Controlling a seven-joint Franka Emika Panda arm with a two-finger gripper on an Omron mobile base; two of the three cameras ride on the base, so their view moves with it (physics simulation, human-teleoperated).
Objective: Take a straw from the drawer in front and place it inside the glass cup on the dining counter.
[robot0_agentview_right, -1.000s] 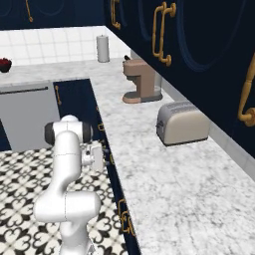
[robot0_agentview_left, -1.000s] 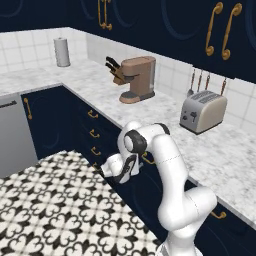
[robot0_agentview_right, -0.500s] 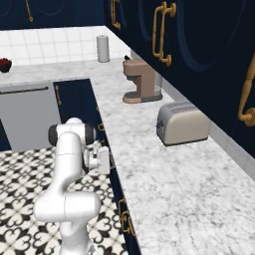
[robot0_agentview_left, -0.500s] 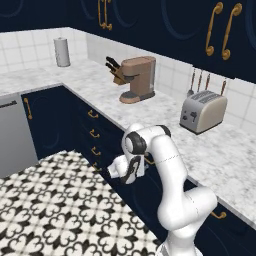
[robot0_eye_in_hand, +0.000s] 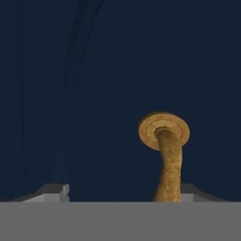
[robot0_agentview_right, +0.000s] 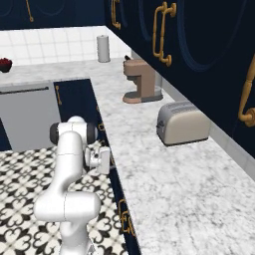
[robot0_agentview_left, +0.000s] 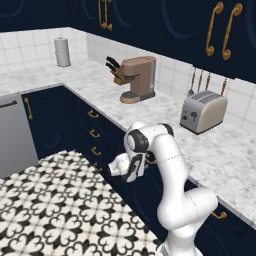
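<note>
At the far left of the left base view I see a grey appliance front [robot0_agentview_left: 15, 132] under the marble worktop [robot0_agentview_left: 165, 120]; at upper left a paper towel roll [robot0_agentview_left: 62, 51] stands against the tiles; toward the centre a knife block [robot0_agentview_left: 116, 70] sits just beside a brown coffee machine [robot0_agentview_left: 140, 80]; right of that, a silver toaster [robot0_agentview_left: 204, 111] stands below hanging utensils [robot0_agentview_left: 200, 82]. My gripper [robot0_agentview_left: 113, 169] is at centre frame, close against the navy front of the drawer [robot0_agentview_left: 150, 172] under the worktop edge. In the hand view the navy panel spans the frame; the brass handle [robot0_eye_in_hand: 168, 155] rises from the bottom edge right of centre to its round mount, crossing just beside the right fingertip [robot0_eye_in_hand: 200, 194]; the two tips are spread apart, the left one at lower left, the handle inside the gap near the right one; whether a pad touches it I cannot tell. The drawer front looks closed.
</note>
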